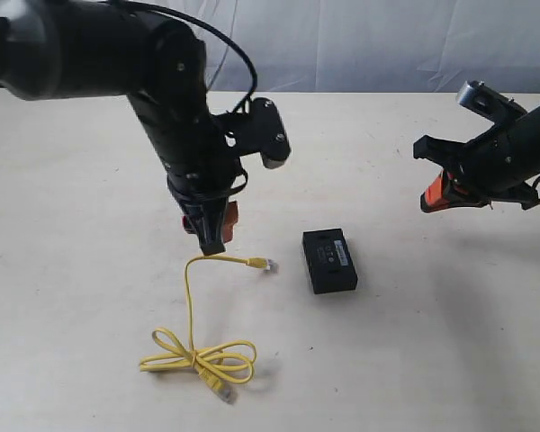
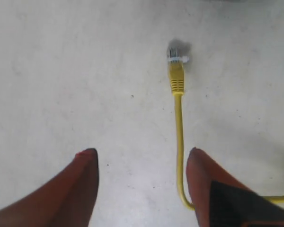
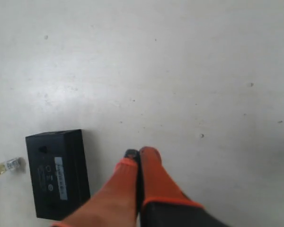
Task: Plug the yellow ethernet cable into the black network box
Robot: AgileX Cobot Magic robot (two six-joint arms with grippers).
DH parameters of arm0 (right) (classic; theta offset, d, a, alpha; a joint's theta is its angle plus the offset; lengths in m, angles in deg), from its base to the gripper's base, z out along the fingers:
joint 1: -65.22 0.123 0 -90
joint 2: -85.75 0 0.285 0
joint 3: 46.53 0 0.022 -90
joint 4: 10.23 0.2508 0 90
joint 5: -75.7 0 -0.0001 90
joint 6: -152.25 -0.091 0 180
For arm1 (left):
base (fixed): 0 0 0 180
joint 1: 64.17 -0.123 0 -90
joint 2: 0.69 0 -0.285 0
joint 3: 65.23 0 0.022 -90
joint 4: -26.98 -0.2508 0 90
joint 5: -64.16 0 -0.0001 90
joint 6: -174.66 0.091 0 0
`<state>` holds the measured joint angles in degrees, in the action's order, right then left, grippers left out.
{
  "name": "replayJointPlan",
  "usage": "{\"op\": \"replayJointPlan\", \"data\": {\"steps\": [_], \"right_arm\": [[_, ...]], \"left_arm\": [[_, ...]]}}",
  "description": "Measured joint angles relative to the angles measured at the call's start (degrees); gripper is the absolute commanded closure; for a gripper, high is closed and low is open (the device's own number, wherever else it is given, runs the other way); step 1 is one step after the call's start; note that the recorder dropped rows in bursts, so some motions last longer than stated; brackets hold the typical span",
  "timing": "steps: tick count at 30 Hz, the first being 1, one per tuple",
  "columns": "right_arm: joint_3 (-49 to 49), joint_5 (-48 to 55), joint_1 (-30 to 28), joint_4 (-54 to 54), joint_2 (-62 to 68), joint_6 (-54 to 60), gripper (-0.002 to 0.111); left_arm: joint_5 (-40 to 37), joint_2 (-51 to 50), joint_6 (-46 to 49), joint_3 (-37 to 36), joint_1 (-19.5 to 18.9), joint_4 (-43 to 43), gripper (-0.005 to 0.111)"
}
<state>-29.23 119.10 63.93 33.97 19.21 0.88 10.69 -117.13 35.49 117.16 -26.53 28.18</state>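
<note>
The yellow ethernet cable (image 1: 194, 315) lies on the pale table, its far end bundled in a loop near the front and one clear plug (image 1: 268, 265) pointing toward the black network box (image 1: 329, 260). My left gripper (image 1: 212, 241) hangs just above the cable's upper bend, open. In the left wrist view the cable (image 2: 179, 142) runs between the orange fingers (image 2: 71, 189), close to one of them, with its plug (image 2: 176, 61) ahead. My right gripper (image 1: 436, 198) is shut and empty, off to the right of the box (image 3: 57, 172); its fingertips (image 3: 149, 158) are pressed together.
A pale backdrop hangs behind the table's far edge (image 1: 360, 92). The left arm's black body (image 1: 175, 117) towers over the left half of the table.
</note>
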Motion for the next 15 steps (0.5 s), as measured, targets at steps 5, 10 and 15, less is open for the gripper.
{"op": "replayJointPlan", "data": {"steps": [5, 10, 15], "right_arm": [[0.0, 0.0, 0.0, 1.1, 0.0, 1.0, 0.109], [0.0, -0.1, 0.0, 1.2, 0.0, 1.2, 0.109], [0.0, -1.0, 0.0, 1.3, 0.0, 1.2, 0.109]], "left_arm": [[-5.9, -5.1, -1.7, 6.6, 2.6, -1.7, 0.053], [-12.6, -11.0, -4.2, 14.2, 4.2, -3.7, 0.053], [-15.7, -16.3, -5.4, 20.5, 5.0, -5.1, 0.053]]}}
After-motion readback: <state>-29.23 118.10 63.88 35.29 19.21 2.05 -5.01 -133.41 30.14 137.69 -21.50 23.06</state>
